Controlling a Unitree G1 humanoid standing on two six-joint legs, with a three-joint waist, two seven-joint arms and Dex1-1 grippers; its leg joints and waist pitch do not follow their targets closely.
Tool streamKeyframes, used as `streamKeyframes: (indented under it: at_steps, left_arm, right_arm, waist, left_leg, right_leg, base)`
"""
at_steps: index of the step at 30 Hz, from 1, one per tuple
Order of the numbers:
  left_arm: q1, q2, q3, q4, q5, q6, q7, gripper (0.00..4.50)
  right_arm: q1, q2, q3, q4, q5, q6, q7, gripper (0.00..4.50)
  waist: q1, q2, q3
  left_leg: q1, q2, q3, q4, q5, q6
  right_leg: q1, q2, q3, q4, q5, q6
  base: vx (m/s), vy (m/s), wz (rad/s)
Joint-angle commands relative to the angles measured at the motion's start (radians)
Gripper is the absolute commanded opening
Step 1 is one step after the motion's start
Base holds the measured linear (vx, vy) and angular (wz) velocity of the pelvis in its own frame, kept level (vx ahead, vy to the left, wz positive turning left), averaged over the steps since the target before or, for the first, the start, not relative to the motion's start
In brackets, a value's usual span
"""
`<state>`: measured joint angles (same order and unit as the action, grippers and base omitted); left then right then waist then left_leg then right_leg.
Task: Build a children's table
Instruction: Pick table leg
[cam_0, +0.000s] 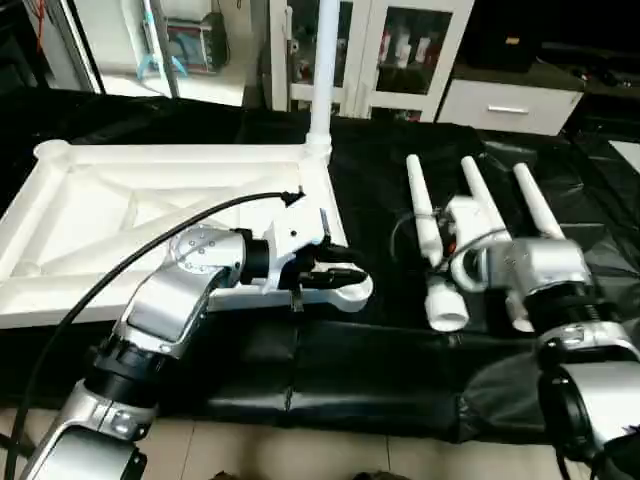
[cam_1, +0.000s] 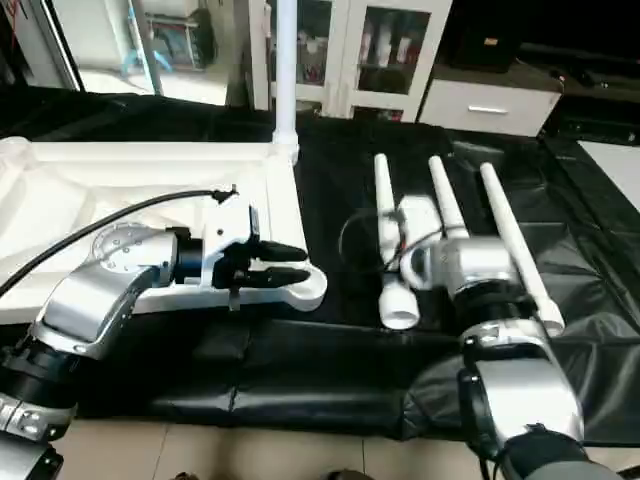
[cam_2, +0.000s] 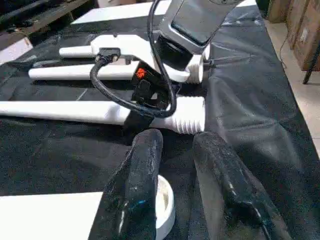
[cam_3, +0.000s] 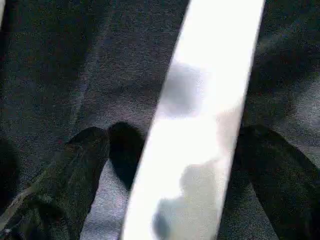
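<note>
The children's table lies in parts on the black cloth. Its white tabletop (cam_0: 180, 154) rests upside down at the left, ribs up, with one leg (cam_0: 322, 70) standing upright in the far right corner socket. My left gripper (cam_0: 340, 277) hovers at the near right corner socket (cam_2: 166, 202), fingers (cam_2: 142, 165) a little apart, holding nothing. Three more legs lie side by side to the right. My right gripper (cam_1: 393, 262) is open wide and straddles the leg (cam_3: 200, 125) nearest the tabletop, one finger (cam_3: 80, 175) on each side.
The two other loose legs (cam_0: 480, 190) (cam_0: 535, 205) lie beyond my right wrist. The black-draped work table (cam_0: 380, 380) ends near my body, with tiled floor below. White glass-door cabinets (cam_0: 400, 50) stand behind. A black cable (cam_0: 150, 235) arcs over my left forearm.
</note>
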<state>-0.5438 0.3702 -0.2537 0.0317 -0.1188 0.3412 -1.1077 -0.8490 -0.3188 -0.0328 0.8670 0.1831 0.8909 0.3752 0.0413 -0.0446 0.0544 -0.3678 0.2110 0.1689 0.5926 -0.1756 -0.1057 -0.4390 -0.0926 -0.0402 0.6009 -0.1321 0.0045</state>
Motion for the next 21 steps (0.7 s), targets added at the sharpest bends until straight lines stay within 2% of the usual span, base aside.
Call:
streamKeyframes:
  at_steps: [1, 4, 5, 10, 12, 21]
  left_arm:
    - [0.007, 0.009, -0.017, -0.033, 0.002, 0.009, 0.000, 1.31]
    - [0.009, 0.020, -0.019, -0.035, 0.004, 0.008, 0.004, 1.31]
    - [0.007, 0.024, -0.019, -0.036, 0.005, 0.007, 0.005, 1.31]
    - [0.000, 0.029, -0.019, -0.032, 0.004, 0.005, 0.006, 1.31]
    - [0.000, 0.031, -0.020, -0.034, 0.004, 0.007, 0.006, 1.31]
    - [-0.006, 0.025, -0.033, -0.028, -0.002, 0.009, 0.013, 1.31]
  right_arm:
    - [-0.001, -0.003, -0.013, 0.052, -0.015, 0.004, -0.022, 4.27]
    - [-0.011, -0.010, -0.020, 0.080, -0.018, -0.007, -0.026, 4.06]
    - [-0.017, -0.014, -0.028, 0.088, -0.014, -0.006, -0.028, 3.84]
    - [-0.028, -0.018, -0.047, 0.103, -0.010, -0.018, -0.048, 3.41]
    - [-0.031, -0.019, -0.053, 0.107, -0.009, -0.022, -0.056, 3.24]
    - [-0.028, -0.024, -0.082, 0.105, 0.003, -0.020, -0.068, 2.43]
  waist:
    - [0.004, 0.002, -0.076]
    - [0.005, 0.002, -0.074]
    - [0.006, 0.003, -0.074]
    - [0.008, 0.004, -0.072]
    - [0.009, 0.010, -0.074]
    - [0.011, 0.009, -0.077]
  left_leg:
    - [0.005, -0.001, 0.016, -0.065, -0.225, -0.015]
    - [0.006, -0.003, 0.017, -0.065, -0.244, -0.018]
    - [0.007, -0.003, 0.017, -0.065, -0.249, -0.020]
    - [0.006, -0.003, 0.017, -0.065, -0.253, -0.023]
    - [0.007, -0.004, 0.016, -0.065, -0.246, -0.024]
    - [0.007, -0.004, 0.017, -0.064, -0.241, -0.023]
  right_leg:
    - [0.063, -0.020, 0.017, -0.053, -0.247, -0.206]
    - [0.061, -0.019, 0.017, -0.057, -0.275, -0.197]
    - [0.060, -0.019, 0.017, -0.058, -0.282, -0.192]
    - [0.059, -0.018, 0.017, -0.058, -0.282, -0.189]
    - [0.060, -0.017, 0.017, -0.056, -0.268, -0.190]
    - [0.063, -0.016, 0.016, -0.053, -0.234, -0.206]
  base:
    - [0.000, 0.000, 0.00]
    - [0.000, 0.000, 0.00]
    - [0.000, 0.000, 0.00]
    - [0.000, 0.000, 0.00]
    - [0.000, 0.000, 0.00]
    - [0.000, 0.000, 0.00]
